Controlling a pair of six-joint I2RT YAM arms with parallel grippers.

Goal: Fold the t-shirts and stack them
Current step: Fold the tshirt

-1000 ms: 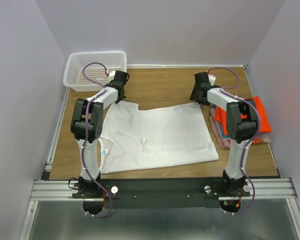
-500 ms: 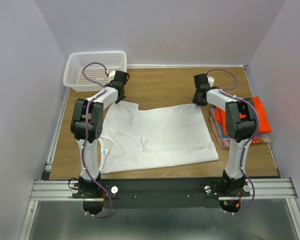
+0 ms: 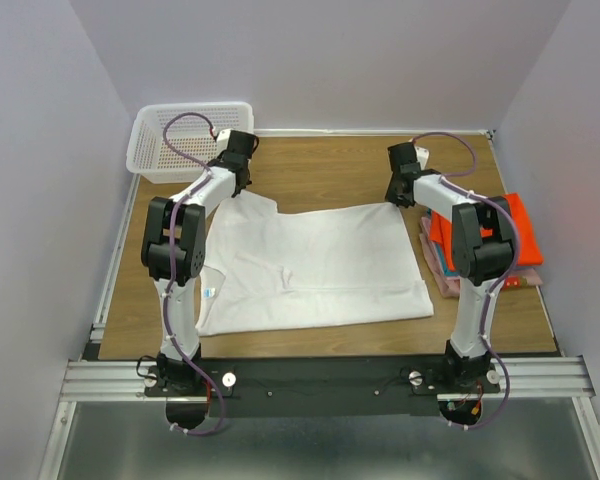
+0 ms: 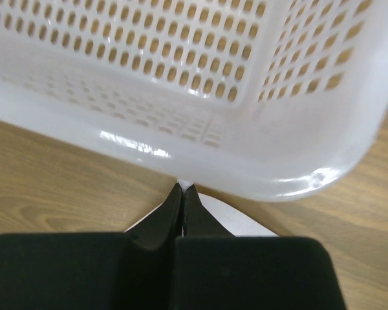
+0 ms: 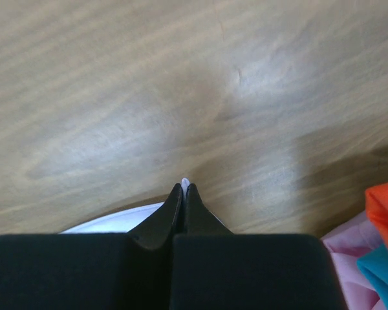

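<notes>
From above, the white t-shirt (image 3: 315, 265) lies spread across the middle of the wooden bench (image 3: 330, 170), its near hem running along the near edge. The left gripper (image 3: 242, 185) is down at the shirt's far-left corner, and the right gripper (image 3: 394, 198) at its far-right corner. A white mesh basket (image 3: 190, 106) sits in the far-left corner of the bench. Against the right edge is a folded stack with an orange-red shirt (image 3: 510, 220) on top.

In the left wrist view, the black fingers (image 4: 171, 213) are pressed together, with a sliver of white cloth pinched at their tips. More of the white t-shirt (image 4: 229, 221) trails beneath them on the wood. The basket (image 4: 181, 77) fills the upper part of this view, its rounded corner just beyond the fingertips.

In the right wrist view, the fingers (image 5: 171, 210) are likewise closed on a small tip of white fabric. The white t-shirt (image 5: 116, 223) shows to their left on the bare wood. At the lower right corner of the view lie the folded orange-red shirt (image 5: 387, 203), a teal shirt (image 5: 383, 271) and a pink shirt (image 5: 348, 240).
</notes>
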